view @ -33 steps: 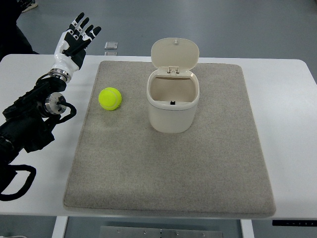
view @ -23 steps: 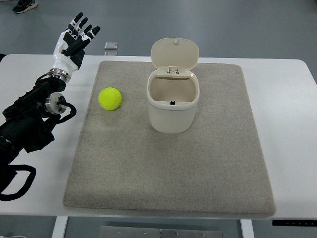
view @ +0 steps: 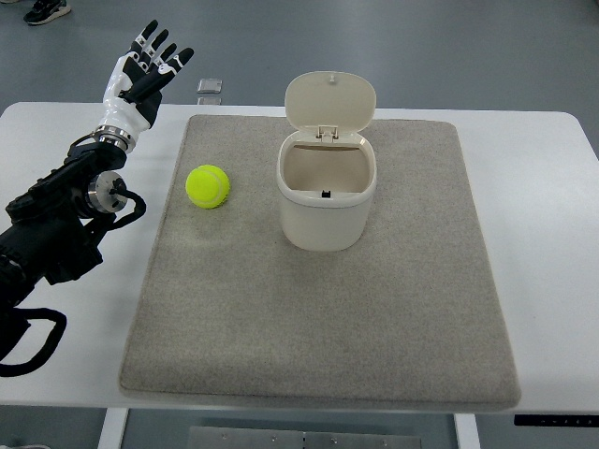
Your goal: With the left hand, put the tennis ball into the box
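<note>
My left hand (view: 142, 75) is raised off the far left corner of the counter (view: 524, 168), fingers (view: 161, 42) spread and holding nothing. I judge this an open, ready posture: with the fingers fanned out I can come down around something round without having to open first.

The tennis ball (view: 208, 186) lies on the grey mat (view: 318, 318), nearer to me than my hand and a little toward the middle, well apart from my fingertips. It sits free, touching only the mat, so nothing blocks a grasp from above; being round, it could roll if I nudge it before closing.

Beyond the ball, farther from my hand toward the center, stands the box (view: 327, 192). Its lid (view: 330, 101) is tipped back and upright, which leaves the mouth open upward, so I should only need to carry the ball over the rim and release it. The box looks empty.

A small flat square object (view: 211, 87) shows beyond the counter's far edge, just beside my hand, off the mat. My right arm does not show.
</note>
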